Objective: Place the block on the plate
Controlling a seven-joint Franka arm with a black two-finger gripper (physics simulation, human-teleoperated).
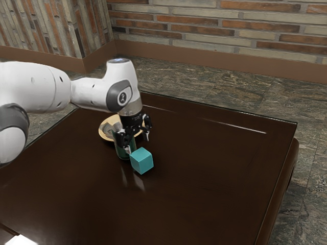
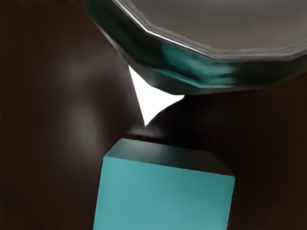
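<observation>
With the pincer (image 1: 138,144) set wide, I should align it squarely over the block (image 1: 142,161), descend clear of the green container (image 1: 121,152), then close evenly on opposite faces

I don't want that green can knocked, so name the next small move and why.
I'd probably centre the open tool over the block before lowering: its fingers stand apart, the block isn't between them, and the green can is close beside the block, so dropping straight down might nudge the can.
</observation>
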